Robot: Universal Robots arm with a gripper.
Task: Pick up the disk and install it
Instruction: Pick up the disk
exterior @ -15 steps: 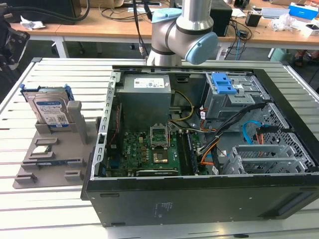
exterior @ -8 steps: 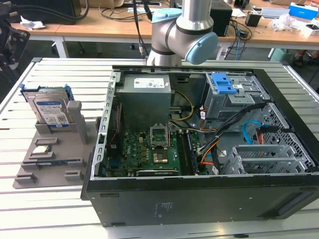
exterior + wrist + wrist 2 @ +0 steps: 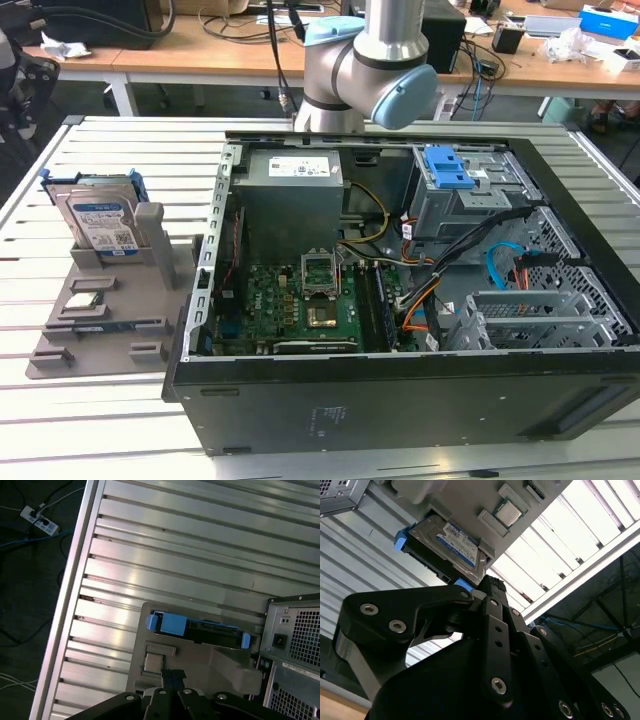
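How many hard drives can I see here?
1: the disk stands in the grey holder on the exterior view's left, outside the computer case. The drive cage could hide another.

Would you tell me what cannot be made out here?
Exterior view: lower edge of the disk, behind posts of the grey holder.
First wrist view: label of the disk, which is edge-on.
Second wrist view: one corner of the disk, covered by the gripper.
Exterior view: the arm, cut off by the top edge.
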